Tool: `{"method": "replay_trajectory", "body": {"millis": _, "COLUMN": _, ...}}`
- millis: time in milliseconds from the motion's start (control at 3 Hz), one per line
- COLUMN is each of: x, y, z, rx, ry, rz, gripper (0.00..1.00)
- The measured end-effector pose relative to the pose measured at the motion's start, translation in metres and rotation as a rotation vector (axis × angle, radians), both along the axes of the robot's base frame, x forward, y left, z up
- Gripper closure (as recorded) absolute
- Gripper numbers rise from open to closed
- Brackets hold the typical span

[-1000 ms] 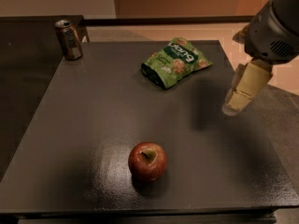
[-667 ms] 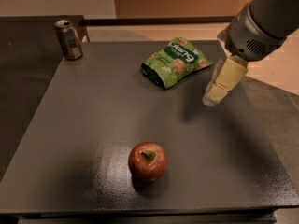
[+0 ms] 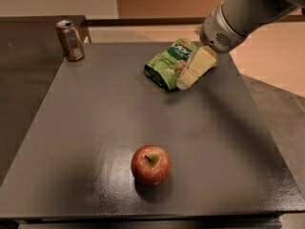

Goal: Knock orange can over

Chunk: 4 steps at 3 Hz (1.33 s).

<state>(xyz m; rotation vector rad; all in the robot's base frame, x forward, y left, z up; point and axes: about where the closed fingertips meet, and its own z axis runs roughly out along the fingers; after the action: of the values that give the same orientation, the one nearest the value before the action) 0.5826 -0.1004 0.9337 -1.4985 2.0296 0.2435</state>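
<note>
Orange can [image 3: 70,40] stands untouched; the gripper [image 3: 184,83], fingers apart and empty, has swung left over the green bag [image 3: 164,67], closing in.

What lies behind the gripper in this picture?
The green bag lies there on the dark table. The gripper, near the table's far right, hides the bag's right side, so whether they touch cannot be seen. The orange can stands apart, far left.

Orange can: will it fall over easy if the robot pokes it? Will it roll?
Probably tips easily: the orange can stands upright, tall and slim, at the far-left corner of the table. Once down, its round body may roll. The gripper is by the green bag, far from it.
</note>
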Motion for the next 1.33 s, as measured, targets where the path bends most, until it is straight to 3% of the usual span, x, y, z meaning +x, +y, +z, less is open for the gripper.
{"method": "replay_trajectory", "body": {"millis": 667, "x": 0.063, "y": 0.054, "z": -0.003, "rx": 0.151, "ry": -0.017, "rz": -0.004, "gripper": 0.00}}
{"method": "replay_trajectory", "body": {"millis": 1333, "x": 0.102, "y": 0.115, "z": 0.002, "rx": 0.254, "ry": -0.043, "rz": -0.077, "gripper": 0.00}}
